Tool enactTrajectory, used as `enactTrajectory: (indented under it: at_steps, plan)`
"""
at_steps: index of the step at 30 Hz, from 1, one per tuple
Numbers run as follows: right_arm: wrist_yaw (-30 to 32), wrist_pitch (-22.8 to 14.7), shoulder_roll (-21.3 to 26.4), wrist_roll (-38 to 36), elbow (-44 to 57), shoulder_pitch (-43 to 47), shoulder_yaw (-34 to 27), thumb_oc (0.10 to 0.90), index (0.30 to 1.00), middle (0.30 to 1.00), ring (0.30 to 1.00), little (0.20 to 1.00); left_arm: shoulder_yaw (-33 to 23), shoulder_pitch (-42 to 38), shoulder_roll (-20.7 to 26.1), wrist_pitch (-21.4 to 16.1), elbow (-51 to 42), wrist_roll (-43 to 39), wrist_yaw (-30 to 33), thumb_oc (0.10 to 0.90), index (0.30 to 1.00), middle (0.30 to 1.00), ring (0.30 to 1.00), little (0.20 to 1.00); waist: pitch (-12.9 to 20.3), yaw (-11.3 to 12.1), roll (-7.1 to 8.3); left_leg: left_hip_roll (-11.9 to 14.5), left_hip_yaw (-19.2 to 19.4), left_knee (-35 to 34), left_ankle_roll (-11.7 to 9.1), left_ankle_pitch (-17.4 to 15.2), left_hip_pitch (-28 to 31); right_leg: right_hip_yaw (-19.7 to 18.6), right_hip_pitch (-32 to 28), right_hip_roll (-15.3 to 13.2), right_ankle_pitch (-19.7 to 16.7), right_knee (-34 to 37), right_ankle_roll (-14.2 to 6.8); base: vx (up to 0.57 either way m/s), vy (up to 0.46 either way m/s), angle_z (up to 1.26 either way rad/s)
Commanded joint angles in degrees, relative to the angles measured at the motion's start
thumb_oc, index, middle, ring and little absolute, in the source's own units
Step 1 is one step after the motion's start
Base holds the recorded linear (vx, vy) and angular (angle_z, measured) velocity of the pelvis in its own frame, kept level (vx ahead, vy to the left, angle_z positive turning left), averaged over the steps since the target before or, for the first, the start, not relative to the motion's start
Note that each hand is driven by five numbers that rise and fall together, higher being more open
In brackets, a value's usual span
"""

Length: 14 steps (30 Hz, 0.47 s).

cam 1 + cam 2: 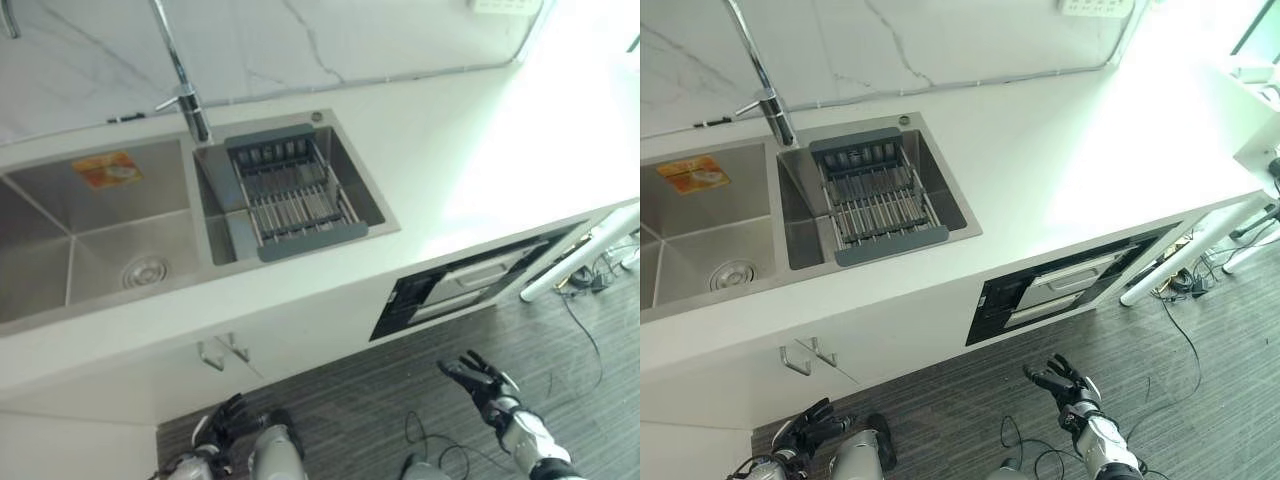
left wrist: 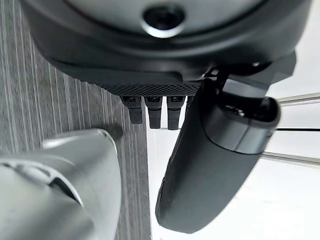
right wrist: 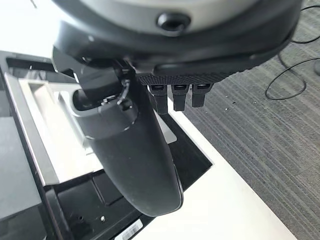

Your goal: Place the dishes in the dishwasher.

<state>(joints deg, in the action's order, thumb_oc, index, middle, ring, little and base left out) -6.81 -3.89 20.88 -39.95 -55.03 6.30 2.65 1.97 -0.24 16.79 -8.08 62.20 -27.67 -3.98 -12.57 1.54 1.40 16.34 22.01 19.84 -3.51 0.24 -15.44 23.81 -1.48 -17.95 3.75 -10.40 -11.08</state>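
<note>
2 hands hang low over the floor, both empty: your left hand (image 1: 222,425) has relaxed, slightly bent fingers; your right hand (image 1: 480,381) is spread wide open. Just beyond the right hand, the dishwasher (image 1: 470,285) sits under the counter (image 1: 480,160), its dark front partly open. Farther off, well apart from both hands, the rack (image 1: 292,195) rests in the sink (image 1: 120,235) by the faucet (image 1: 185,95). No dishes can be made out in it. Expect any to be stiff, slick, breakable; grip them by the rim.
</note>
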Motion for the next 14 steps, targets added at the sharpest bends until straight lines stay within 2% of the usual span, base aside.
enactTrajectory:
  at_steps: [1,7,14]
  plan:
    - [2.0,-5.1,1.4,6.2,0.7,4.0,-1.0,0.8,0.9,0.9,0.9,0.9,-0.3,0.2,0.4,-4.5,0.5,3.4,4.1,0.8,0.9,0.9,0.9,0.9,0.6,1.5,-1.38,3.5,-1.9,-2.7,-5.5,-4.4,9.3,0.0,2.3,-0.8,2.8,-6.8,0.7,0.05,0.008,-0.15]
    - [5.1,-6.4,0.1,11.3,-4.0,2.0,0.2,0.8,0.9,0.9,0.9,0.9,-1.1,-0.3,-0.3,-4.2,4.5,5.2,5.1,0.8,0.9,0.9,0.9,0.9,1.7,0.6,-1.06,4.1,-2.0,-2.7,-5.9,-4.8,10.6,-0.6,2.1,-0.1,3.4,-6.8,1.2,0.04,0.005,-0.1]
    - [7.2,-5.5,-1.4,14.7,-9.3,1.0,1.8,0.8,0.9,0.9,0.9,0.9,-0.8,-0.5,-0.2,-3.1,7.7,6.3,5.4,0.8,0.9,0.9,0.9,0.9,2.6,0.4,-0.87,3.8,-2.5,-2.7,-5.8,-5.6,12.0,-0.8,1.6,0.3,3.5,-6.8,1.4,0.06,0.003,0.0]
